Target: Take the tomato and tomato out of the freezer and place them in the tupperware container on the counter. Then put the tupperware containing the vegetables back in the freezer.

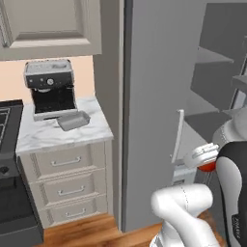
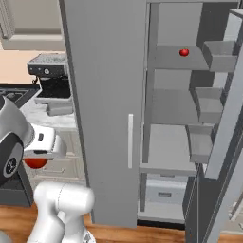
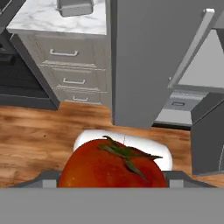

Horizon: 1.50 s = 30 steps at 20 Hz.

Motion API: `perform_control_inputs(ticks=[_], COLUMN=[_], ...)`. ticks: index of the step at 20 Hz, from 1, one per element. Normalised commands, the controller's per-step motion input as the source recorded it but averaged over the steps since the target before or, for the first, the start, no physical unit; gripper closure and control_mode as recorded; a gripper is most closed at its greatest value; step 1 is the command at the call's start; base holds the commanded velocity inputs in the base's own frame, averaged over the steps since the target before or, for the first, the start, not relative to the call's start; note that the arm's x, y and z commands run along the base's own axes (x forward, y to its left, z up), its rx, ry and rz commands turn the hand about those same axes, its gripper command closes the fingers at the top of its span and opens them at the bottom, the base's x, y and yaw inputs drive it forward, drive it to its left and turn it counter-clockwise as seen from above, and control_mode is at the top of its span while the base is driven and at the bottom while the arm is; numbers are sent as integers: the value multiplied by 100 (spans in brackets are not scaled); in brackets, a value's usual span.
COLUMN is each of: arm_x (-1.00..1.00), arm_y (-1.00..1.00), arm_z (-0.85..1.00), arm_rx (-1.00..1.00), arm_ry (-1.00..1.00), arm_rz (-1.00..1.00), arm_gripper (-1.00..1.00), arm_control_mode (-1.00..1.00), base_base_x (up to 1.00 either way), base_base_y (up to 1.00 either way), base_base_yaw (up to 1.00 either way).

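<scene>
My gripper (image 3: 112,177) is shut on a red tomato (image 3: 109,164) with a green stem, which fills the bottom of the hand view. From the base cameras the hand (image 1: 203,157) hangs low in front of the freezer (image 1: 154,96), with the tomato (image 2: 35,163) under it. A second small red tomato (image 2: 184,52) lies on an upper grey shelf inside the open freezer. The grey tupperware container (image 1: 73,120) sits empty on the marble counter (image 1: 43,137), in front of the coffee machine and well to the left of my hand.
A silver-black coffee machine (image 1: 50,89) stands at the back of the counter. The black stove (image 1: 9,159) is left of the beige drawers (image 1: 67,185). The freezer's closed grey panel with its pale handle (image 2: 130,141) stands between the hand and the counter. The open door (image 2: 223,109) carries bins.
</scene>
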Motion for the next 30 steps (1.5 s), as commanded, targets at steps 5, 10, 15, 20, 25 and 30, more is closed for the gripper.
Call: perform_control_inputs(ticks=[5,10,15,20,25,30], arm_x=[0,0,0,0,35,76], arm_y=[0,0,0,0,0,0], arm_z=[0,0,0,0,-9,-45], arm_rx=[0,0,0,0,0,0], arm_ry=[0,0,0,0,5,6], arm_rz=[0,0,0,0,-5,-9], arm_gripper=[100,100,100,100,100,100], arm_control_mode=[100,100,100,100,-100,-100], base_base_x=[27,69,83,80,26,0], base_base_y=[100,100,61,18,0,0], base_base_yaw=[-11,-14,-12,-11,-4,0])
